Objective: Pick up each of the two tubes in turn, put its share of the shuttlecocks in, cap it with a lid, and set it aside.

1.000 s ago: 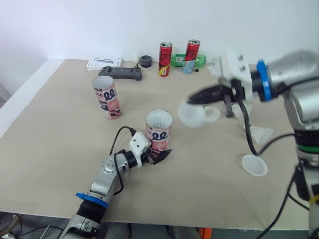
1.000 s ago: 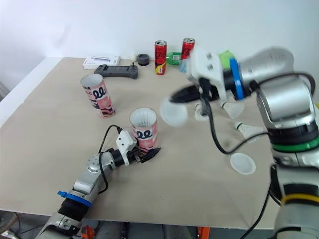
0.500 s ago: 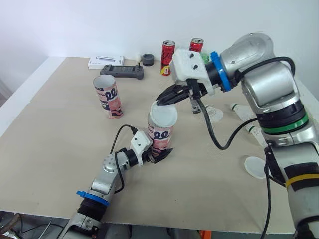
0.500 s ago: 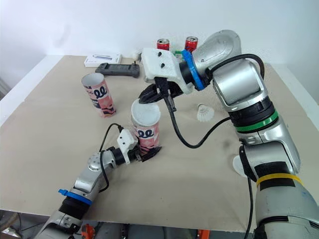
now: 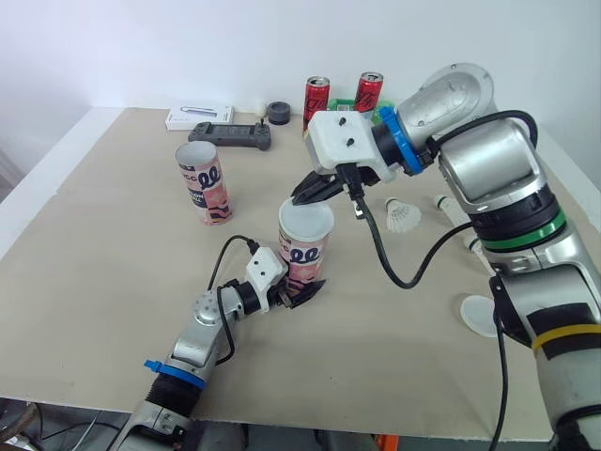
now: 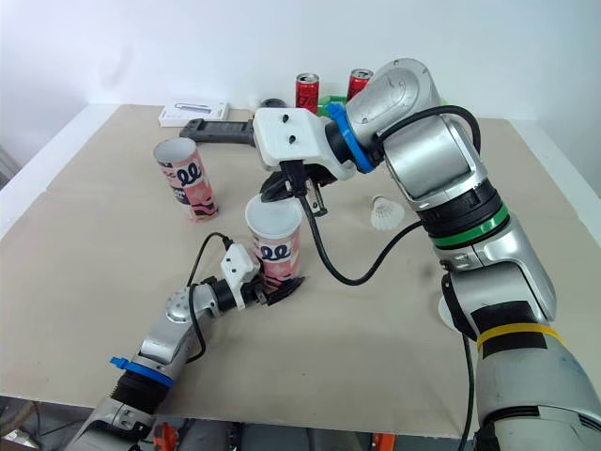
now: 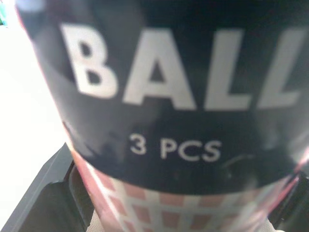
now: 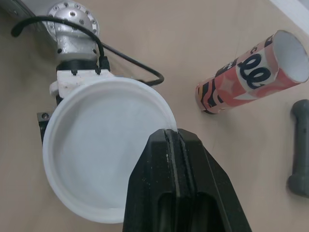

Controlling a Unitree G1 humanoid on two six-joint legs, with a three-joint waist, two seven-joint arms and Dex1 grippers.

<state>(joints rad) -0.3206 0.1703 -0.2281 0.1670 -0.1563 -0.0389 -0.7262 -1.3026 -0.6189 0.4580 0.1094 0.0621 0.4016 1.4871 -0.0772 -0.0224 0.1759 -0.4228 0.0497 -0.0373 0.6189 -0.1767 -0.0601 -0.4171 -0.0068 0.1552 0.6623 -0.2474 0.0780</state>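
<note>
Toward the table's (image 5: 103,272) left, a second tube (image 5: 203,184) stands open. At centre the left gripper (image 5: 299,293) clamps the near tube (image 5: 305,249) at its base. The lid (image 5: 306,219), tilted over its mouth a moment ago, now sits on it, rim pinched in the right gripper (image 5: 314,192).

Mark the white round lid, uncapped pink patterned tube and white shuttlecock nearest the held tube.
White round lid (image 8: 96,145): right wrist view, centre.
Uncapped pink patterned tube (image 5: 203,188): left eye view, mid-wall.
White shuttlecock (image 5: 402,217): left eye view, skirt.
</note>
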